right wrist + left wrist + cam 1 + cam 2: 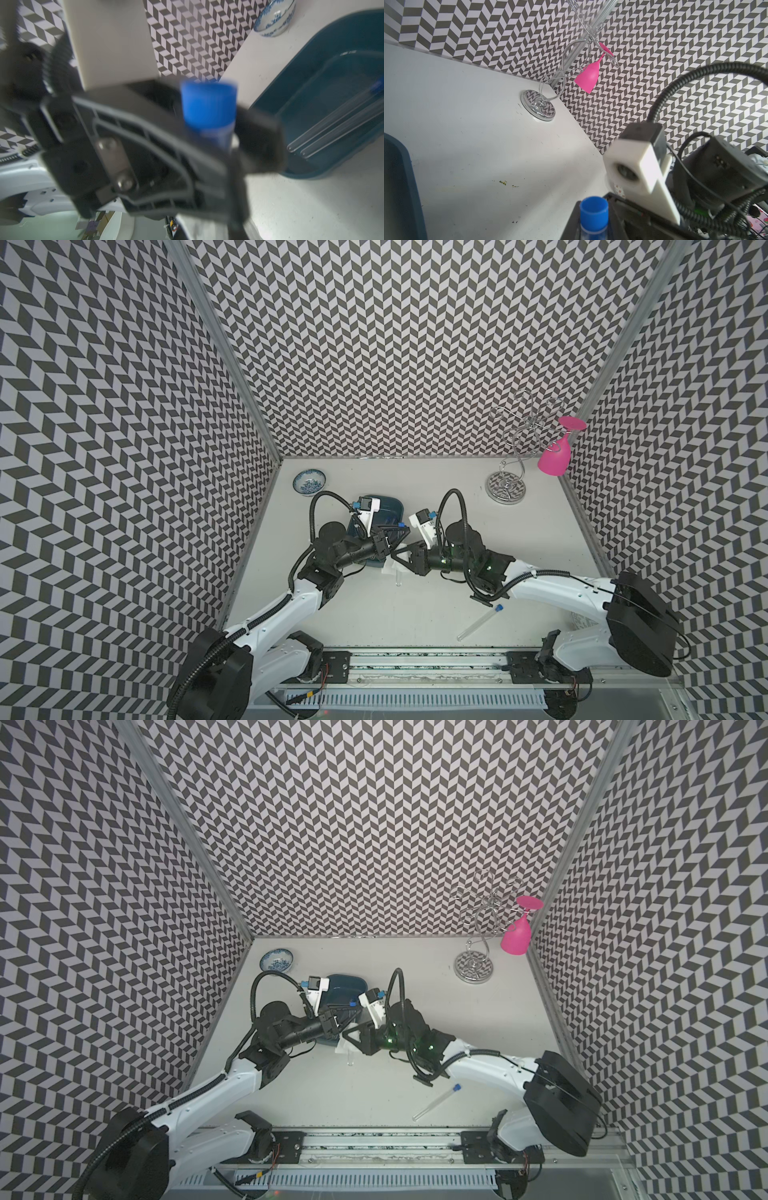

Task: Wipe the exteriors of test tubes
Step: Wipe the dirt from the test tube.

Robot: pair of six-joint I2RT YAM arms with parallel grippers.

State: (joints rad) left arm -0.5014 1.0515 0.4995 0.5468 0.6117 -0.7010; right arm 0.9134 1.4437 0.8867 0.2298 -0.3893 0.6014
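A clear test tube with a blue cap (401, 525) (352, 1005) hangs upright over the table's middle, and my left gripper (395, 536) is shut on it just below the cap. Lower on the tube, my right gripper (398, 562) is shut on a white wipe (390, 568) (341, 1046) folded round the tube. The tube's round end (398, 583) pokes out under the wipe. In the left wrist view the cap (594, 214) sits between the left gripper's dark fingers (572, 225). The right wrist view shows the same cap (208, 106) and the wipe (207, 228). Another test tube (480, 622) (436, 1102) lies on the table near the front.
A dark blue tray (399, 506) (311, 68) behind the grippers holds two more tubes (332, 128). A blue-patterned bowl (309, 482) stands at the back left. A chrome wire rack (507, 485) with a pink glass (555, 456) hanging on it stands at the back right.
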